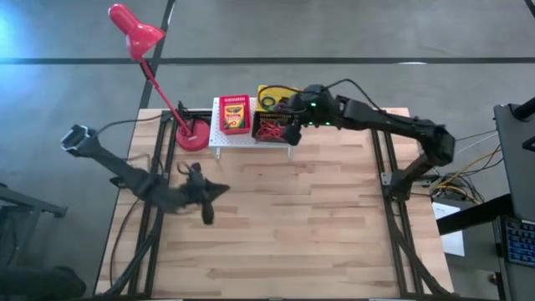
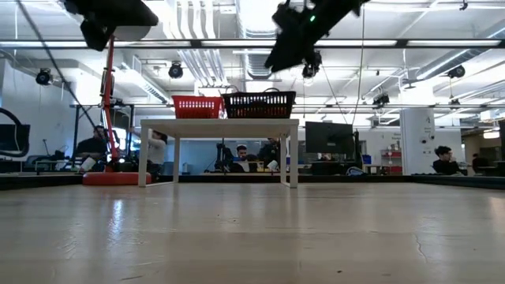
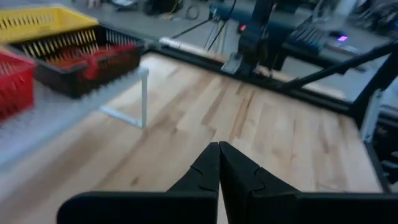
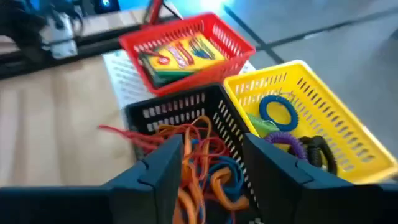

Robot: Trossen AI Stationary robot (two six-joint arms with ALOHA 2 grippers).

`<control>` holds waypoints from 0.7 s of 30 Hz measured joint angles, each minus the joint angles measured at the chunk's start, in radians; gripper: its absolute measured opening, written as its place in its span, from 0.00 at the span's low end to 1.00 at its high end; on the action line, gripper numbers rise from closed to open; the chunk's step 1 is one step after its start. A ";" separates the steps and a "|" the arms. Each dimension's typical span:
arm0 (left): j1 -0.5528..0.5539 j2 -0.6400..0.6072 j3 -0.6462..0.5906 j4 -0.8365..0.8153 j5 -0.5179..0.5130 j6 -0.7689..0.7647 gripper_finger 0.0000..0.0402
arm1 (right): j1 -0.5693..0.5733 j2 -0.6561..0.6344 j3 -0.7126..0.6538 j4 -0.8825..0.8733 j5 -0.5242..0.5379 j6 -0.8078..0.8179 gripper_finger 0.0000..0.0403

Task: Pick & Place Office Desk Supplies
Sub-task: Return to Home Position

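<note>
Orange-red rubber bands [image 4: 196, 134] sit piled in the black basket [image 4: 166, 109] on the white rack [image 4: 118, 70] — the right pincer [image 4: 212, 143] hangs just above that basket, its 2 fingers spread. Left pincer [image 3: 219, 149] is pressed together over the desk [image 3: 267, 124], apart from the rack.

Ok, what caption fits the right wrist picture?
Open right tool over the black basket of rubber bands, red basket and yellow basket beside.
</note>
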 joint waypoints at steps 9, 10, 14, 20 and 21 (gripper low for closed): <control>0.211 -0.464 -0.225 0.044 0.281 0.174 0.01 | 0.258 -0.311 -0.248 -0.011 0.021 0.073 0.40; 0.236 -0.505 -0.249 0.053 0.311 0.190 0.01 | 0.305 -0.343 -0.286 -0.006 0.035 0.092 0.39; 0.346 -0.649 -0.331 0.061 0.436 0.199 0.00 | 0.505 -0.453 -0.438 0.028 0.173 0.201 0.35; 0.510 -0.824 -0.502 0.142 0.630 0.235 0.00 | 0.744 -0.549 -0.657 0.173 0.366 0.336 0.30; 0.529 -0.848 -0.536 0.175 0.646 0.241 0.00 | 0.762 -0.558 -0.688 0.205 0.374 0.348 0.29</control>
